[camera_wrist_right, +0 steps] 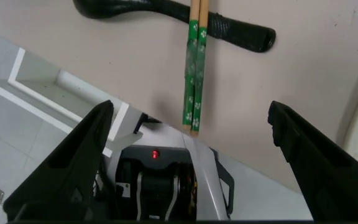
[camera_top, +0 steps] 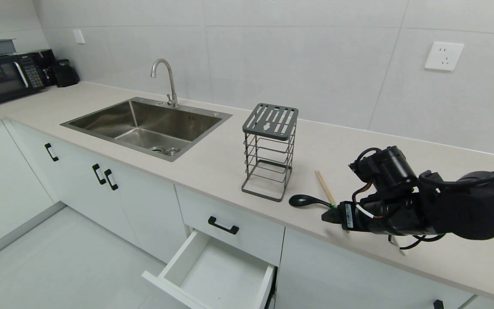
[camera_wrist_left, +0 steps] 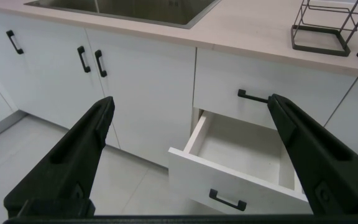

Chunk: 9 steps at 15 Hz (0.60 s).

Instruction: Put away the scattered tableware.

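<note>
Right gripper: jaws spread wide, nothing held. It hangs low over the front edge of the counter, at about 4 o'clock from the wire rack. The right forearm comes in from the 3 o'clock side, roughly level. The gripper points toward 9 o'clock and is angled down at the counter top.

Chopsticks: one pair, side by side, flat on the counter. Seen from the right wrist, their near ends fall between the two open fingers. Contact with either finger: cannot tell. The pair crosses over the handle of the black spoon. The spoon lies flat at 4 o'clock from the rack, bowl toward 9 o'clock.

Rack: upright, at 3 o'clock from the sink.

Left gripper: also wide and empty, held above counter height in front of the cabinets. It faces the drawer, which is pulled out below the counter at 6 o'clock from the rack.
</note>
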Tool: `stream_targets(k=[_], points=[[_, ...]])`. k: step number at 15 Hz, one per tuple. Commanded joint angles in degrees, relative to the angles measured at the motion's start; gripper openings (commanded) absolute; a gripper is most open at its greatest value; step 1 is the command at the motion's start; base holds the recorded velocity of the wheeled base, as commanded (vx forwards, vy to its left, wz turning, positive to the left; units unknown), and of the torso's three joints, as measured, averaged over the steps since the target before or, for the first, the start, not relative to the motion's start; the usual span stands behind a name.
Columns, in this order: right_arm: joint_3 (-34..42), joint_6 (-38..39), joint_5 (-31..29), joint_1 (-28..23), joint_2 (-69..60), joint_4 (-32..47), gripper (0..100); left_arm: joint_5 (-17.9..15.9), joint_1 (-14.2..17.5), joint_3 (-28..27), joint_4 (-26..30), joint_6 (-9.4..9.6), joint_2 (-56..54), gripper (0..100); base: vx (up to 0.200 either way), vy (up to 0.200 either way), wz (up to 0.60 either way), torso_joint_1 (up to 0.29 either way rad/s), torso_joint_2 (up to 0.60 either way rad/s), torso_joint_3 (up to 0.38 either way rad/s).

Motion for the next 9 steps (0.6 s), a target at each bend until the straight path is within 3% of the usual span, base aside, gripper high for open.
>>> stream_targets(k=[1,9], points=[[-1.62,0.09,-0.02,-0.10,3.99,-1.42,100,0.00,0.01,0.00,-0.02,0.00,0.07,100,0.000,0.000,0.00,0.000,0.00,0.000],[-2.41,-0.08,-0.19,0.60,7.24,-1.95,100,0.00,0.01,0.00,-0.02,0.00,0.07,100,0.000,0.000,0.00,0.000,0.00,0.000]])
